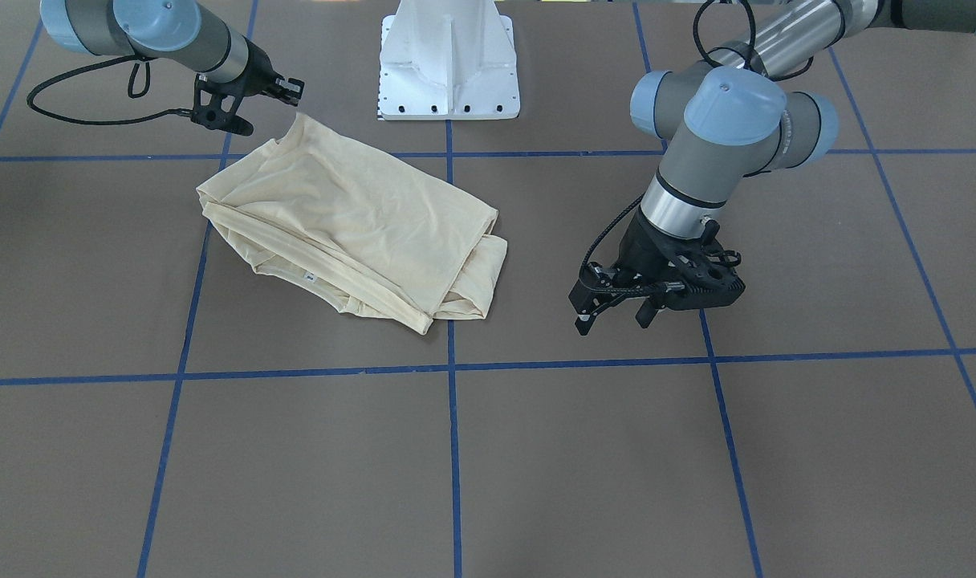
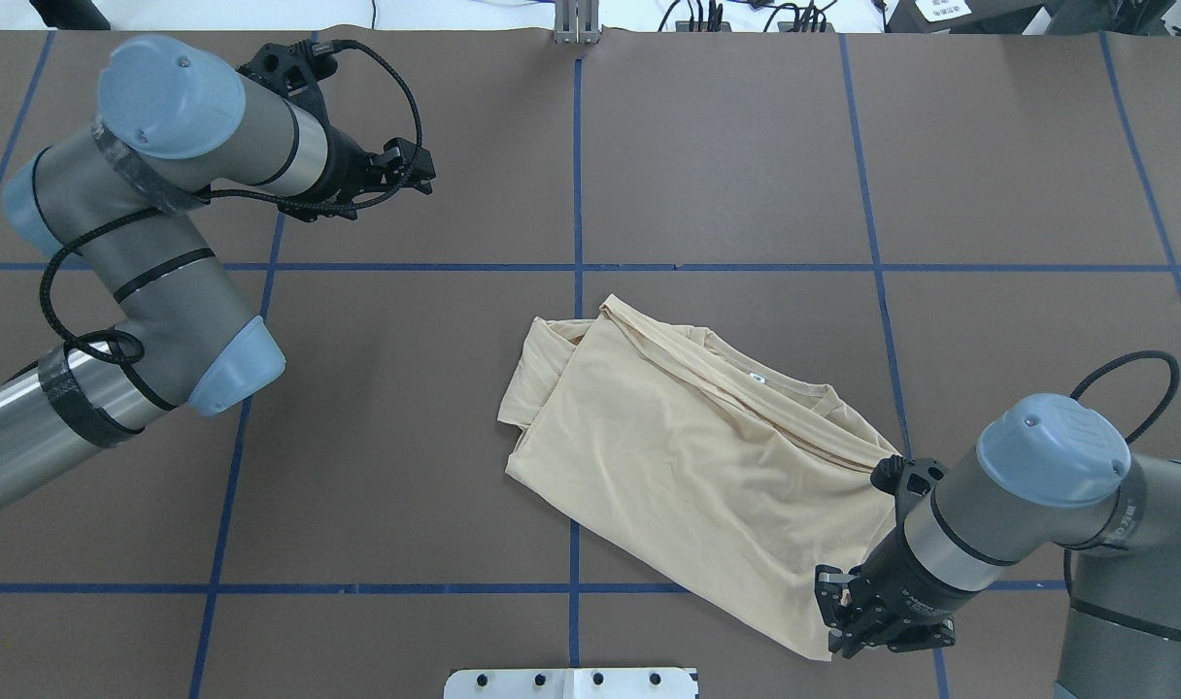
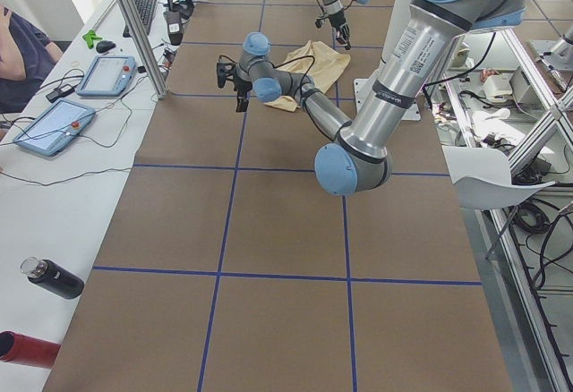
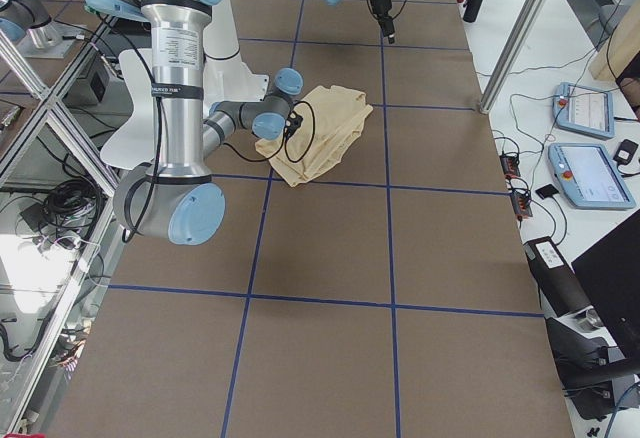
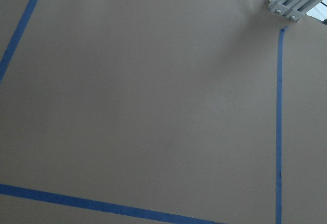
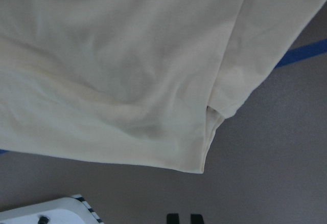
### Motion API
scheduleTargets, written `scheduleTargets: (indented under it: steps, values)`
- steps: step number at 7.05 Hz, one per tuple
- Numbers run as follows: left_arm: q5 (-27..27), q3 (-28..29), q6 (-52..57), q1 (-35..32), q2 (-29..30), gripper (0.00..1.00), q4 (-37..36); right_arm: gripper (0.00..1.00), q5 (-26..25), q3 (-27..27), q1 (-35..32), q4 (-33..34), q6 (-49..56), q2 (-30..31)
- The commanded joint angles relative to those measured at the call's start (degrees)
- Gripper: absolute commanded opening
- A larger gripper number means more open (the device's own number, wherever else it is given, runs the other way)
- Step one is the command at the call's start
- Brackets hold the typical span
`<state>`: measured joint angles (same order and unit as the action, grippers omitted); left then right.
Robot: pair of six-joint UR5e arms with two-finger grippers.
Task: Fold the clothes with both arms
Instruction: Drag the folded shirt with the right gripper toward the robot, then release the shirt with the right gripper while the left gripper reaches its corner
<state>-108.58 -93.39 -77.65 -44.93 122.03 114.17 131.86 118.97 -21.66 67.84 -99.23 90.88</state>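
Overhead, at the far left, the left arm [image 2: 144,262] bent out over the brown table [image 2: 746,146], well apart from the clothing. The left gripper [image 1: 612,321] pointed down at bare paper just beside a blue tape line [image 2: 578,194]; its jaws stood wide apart and held nothing. Its wrist camera saw only the table and the tape.

Further right, the cream-yellow shirt [image 2: 688,456] lay as a loosely folded, wrinkled bundle. It straddled the centre tape line on the robot's side of the table. The plain fabric faced up – no print showed – and the small white neck label [image 2: 758,378] sat on the collar along the far edge. Just below the shirt at the frame's edge was the white pedestal base [image 2: 571,682].

At the right, the right arm [image 2: 1047,476] reached in to the shirt's near corner. The right gripper [image 6: 184,217] hung just beside that corner, clear of the cloth – its fingertips were drawn close together with only a slit between them, and nothing was in it.
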Motion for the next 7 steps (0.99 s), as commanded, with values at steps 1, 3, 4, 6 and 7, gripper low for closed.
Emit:
scheduleTargets:
  steps: [1,3,4,6,7]
  values:
    - [-2.7,-3.1,-3.0,4.6,0.0,1.0,0.0,1.0,-1.4,-0.6,-7.4,-0.4,3.9,-1.7]
    - [-1.9,-6.8,-18.3,12.4,-0.1,1.0,0.1,1.0,-4.0,-0.9,-16.7,-0.2,12.1,-5.1]
    - [0.6,-8.0,-24.2,17.0,-1.3,1.0,0.2,1.0,-8.9,-0.9,-18.7,-0.2,12.6,-6.8]
    - [7.2,-8.1,-29.9,23.9,-1.5,1.0,-3.5,1.0,-14.3,-1.6,-19.4,-0.1,17.4,-10.1]
    - [7.2,-8.1,-29.8,24.8,-0.8,1.0,-9.6,1.0,-14.4,-2.9,-19.6,0.0,19.2,-11.9]
